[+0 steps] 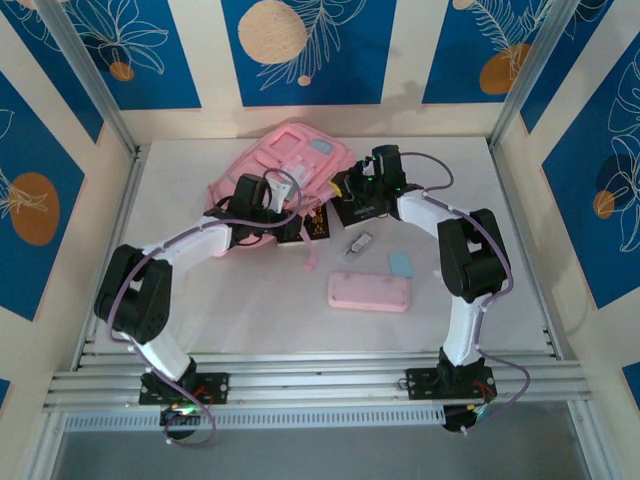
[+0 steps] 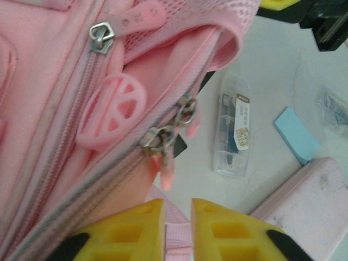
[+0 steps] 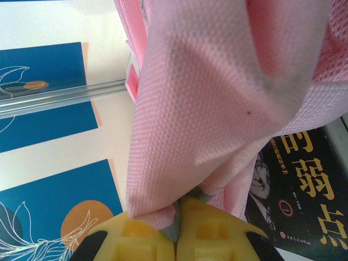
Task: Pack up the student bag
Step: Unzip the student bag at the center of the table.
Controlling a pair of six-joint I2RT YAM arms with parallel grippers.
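Currently, L arm: left gripper (image 2: 178, 228) is raised, against the student bag (image 1: 275, 150). Fingers (image 2: 133, 231) are a narrow gap apart, w/ a pink strip of the bag in that gap. Whether the strip is pinched or loose: cannot tell.

Directly ahead of the fingers is the bag's side w/ two zip lines. Paired zip pulls (image 2: 163, 141) hang just ahead; round pink rubber badge (image 2: 111, 111) lies beyond them, to the left.

Ahead-right of this hand, on the white table (image 2: 272, 65):
- clear plastic case (image 2: 234, 128), lying flat near the bag's edge, not touching it;
- blue pad (image 2: 296, 134), further right;
- pink pencil case (image 2: 312, 209), close on the right, its edge just beside the pad.

R arm: right gripper (image 3: 176, 231) has fingers together, clamped on a fold of the bag's pink mesh fabric. Fabric rises up & away from the tips, creased. Black book (image 3: 296, 185) w/ Chinese lettering lies to the right of this hand, partly under the fabric.

Overhead view: bag sits between the two hands, L hand at its near side, R hand at its right edge.
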